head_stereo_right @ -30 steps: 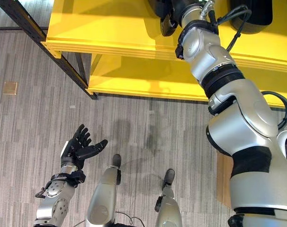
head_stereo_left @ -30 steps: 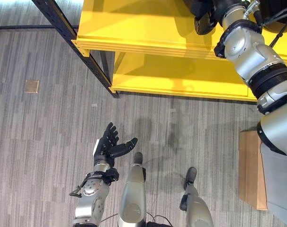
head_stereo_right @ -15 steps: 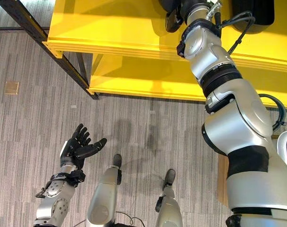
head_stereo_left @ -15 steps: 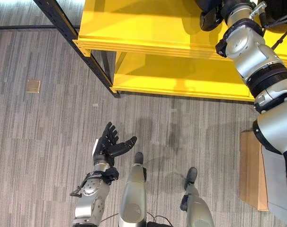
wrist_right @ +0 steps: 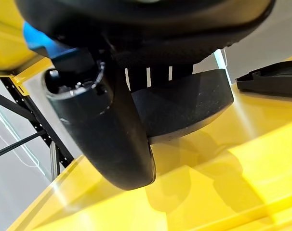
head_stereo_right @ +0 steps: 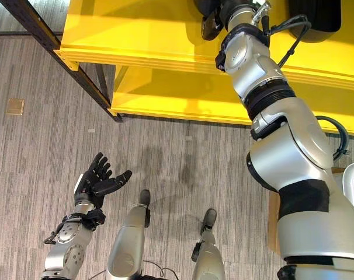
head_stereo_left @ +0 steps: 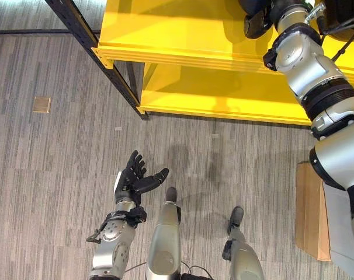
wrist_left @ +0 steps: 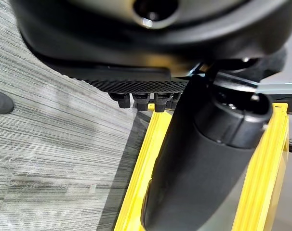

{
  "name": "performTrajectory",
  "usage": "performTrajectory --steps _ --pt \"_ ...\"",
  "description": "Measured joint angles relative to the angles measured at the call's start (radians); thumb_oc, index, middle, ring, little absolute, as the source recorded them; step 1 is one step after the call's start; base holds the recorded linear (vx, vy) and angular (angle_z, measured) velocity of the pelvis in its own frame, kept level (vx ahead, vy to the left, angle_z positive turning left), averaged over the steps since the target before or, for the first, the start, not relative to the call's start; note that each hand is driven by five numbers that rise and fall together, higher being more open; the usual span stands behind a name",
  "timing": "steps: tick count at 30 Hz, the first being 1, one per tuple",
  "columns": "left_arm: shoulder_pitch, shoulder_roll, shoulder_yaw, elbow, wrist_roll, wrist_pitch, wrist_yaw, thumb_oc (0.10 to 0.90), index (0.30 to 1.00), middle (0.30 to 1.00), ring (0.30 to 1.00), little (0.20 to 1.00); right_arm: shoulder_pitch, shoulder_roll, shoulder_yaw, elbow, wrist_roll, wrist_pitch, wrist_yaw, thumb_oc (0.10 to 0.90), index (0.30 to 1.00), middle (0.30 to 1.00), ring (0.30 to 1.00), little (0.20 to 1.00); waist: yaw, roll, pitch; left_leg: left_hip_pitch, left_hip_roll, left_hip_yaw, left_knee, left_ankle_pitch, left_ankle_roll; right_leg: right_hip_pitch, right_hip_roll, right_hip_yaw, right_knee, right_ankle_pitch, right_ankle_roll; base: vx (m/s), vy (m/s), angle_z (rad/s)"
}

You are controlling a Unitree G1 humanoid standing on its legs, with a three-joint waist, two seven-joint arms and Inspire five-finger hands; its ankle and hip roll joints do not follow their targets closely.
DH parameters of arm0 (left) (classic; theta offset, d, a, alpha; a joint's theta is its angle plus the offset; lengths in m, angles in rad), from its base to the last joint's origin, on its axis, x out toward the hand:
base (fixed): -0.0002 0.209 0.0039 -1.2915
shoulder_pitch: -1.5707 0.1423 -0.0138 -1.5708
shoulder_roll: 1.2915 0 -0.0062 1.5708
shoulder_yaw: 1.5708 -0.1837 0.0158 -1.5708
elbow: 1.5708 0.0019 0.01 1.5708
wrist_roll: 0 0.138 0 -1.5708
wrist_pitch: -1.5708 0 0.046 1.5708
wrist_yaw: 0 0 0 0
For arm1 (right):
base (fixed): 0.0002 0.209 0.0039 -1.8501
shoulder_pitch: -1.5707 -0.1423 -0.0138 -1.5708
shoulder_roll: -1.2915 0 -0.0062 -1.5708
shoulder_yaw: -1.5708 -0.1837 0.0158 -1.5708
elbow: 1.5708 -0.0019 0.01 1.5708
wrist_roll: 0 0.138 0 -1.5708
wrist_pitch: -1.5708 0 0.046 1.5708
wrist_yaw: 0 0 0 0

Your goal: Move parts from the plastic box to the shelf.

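Observation:
My right hand (head_stereo_right: pixel 210 17) reaches over the top level of the yellow shelf (head_stereo_left: pixel 177 35). In the right wrist view its thumb (wrist_right: pixel 107 130) and fingers are curled round a dark grey part (wrist_right: pixel 189 108), which hangs just above the shelf surface with its shadow under it. Another black part (wrist_right: pixel 271 79) lies on the same shelf beside it, and shows as a dark shape (head_stereo_right: pixel 314 17) in the right eye view. My left hand (head_stereo_left: pixel 133 181) hangs low over the floor, fingers spread and holding nothing.
A black steel upright (head_stereo_left: pixel 89 41) frames the shelf's left end. The lower yellow level (head_stereo_left: pixel 224 93) sits below. A brown cardboard box (head_stereo_left: pixel 310 210) stands on the floor at the right. A small brass plate (head_stereo_left: pixel 41 104) is set in the grey floor.
My right arm reached a little further over the top shelf, then eased back slightly, the part still in its grasp. The left hand has not moved.

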State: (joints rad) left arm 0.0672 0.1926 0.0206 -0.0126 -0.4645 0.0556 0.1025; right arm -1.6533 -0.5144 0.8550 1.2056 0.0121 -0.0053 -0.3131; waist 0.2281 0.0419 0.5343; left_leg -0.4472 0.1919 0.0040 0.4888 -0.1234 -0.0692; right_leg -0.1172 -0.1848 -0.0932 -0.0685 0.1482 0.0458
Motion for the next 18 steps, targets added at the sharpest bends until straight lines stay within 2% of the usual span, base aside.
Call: performTrajectory --steps 6,18 --pt "-0.001 0.0 0.0 0.0 0.0 -0.001 0.001 0.9 1.0 1.0 1.0 1.0 0.0 -0.001 0.036 -0.028 -0.001 0.0 0.001 0.9 1.0 1.0 1.0 1.0 0.002 0.0 0.0 -0.003 0.0 -0.003 0.004 0.0 0.0 0.0 0.001 0.0 0.0 0.0 0.0 0.0 0.0 0.0" --pt "-0.001 0.0 0.0 0.0 -0.001 -0.001 0.001 0.9 1.0 1.0 1.0 1.0 0.0 0.0 0.037 -0.028 -0.001 0.0 0.004 0.9 1.0 1.0 1.0 1.0 0.007 0.0 0.0 -0.009 0.0 -0.004 0.013 -0.005 0.005 0.0 0.001 0.0 0.0 0.0 -0.001 0.0 0.0 0.0"
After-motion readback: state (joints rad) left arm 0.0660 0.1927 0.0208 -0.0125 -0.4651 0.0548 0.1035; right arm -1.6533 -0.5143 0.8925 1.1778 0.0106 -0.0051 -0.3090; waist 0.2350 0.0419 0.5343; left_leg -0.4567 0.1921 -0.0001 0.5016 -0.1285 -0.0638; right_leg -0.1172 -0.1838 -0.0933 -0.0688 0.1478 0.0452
